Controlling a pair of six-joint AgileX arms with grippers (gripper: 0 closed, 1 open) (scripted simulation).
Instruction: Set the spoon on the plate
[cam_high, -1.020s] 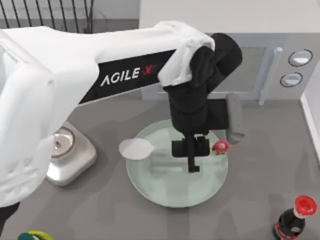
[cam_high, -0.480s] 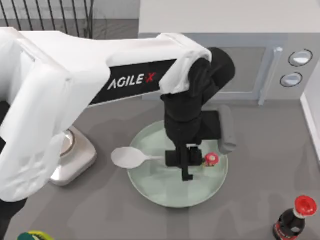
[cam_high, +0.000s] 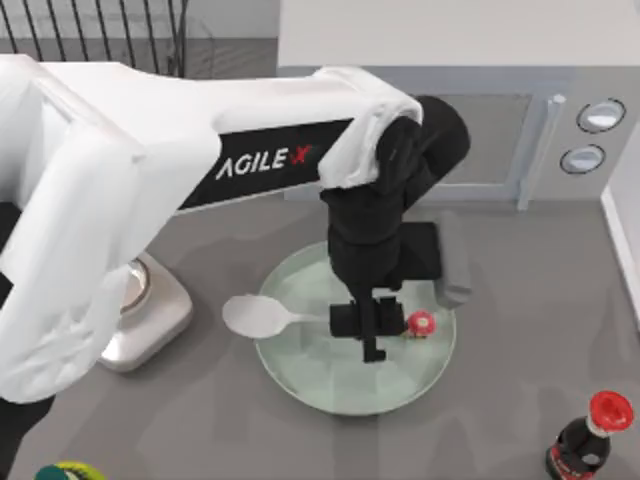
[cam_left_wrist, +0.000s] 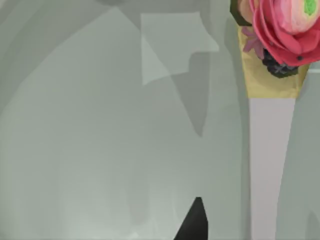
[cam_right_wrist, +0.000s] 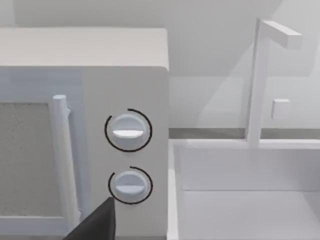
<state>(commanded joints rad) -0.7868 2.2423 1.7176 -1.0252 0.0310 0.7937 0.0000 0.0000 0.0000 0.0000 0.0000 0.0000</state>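
Note:
The white spoon lies across the pale green plate. Its bowl hangs past the plate's left rim and its flowered handle end rests on the right part. My left gripper hovers low over the middle of the handle, open. In the left wrist view the handle lies flat on the plate, and a dark fingertip stands apart from it. My right arm is parked off to the right, one fingertip showing at the edge of its wrist view, facing the microwave.
A silver kitchen scale stands left of the plate, partly under my left arm. A microwave runs along the back. A cola bottle stands at the front right. The edge of a white sink borders the right side.
The left gripper carried the spoon a little left and down onto the plate. Over the last half second the flowered end settled slightly and the arm stayed put.

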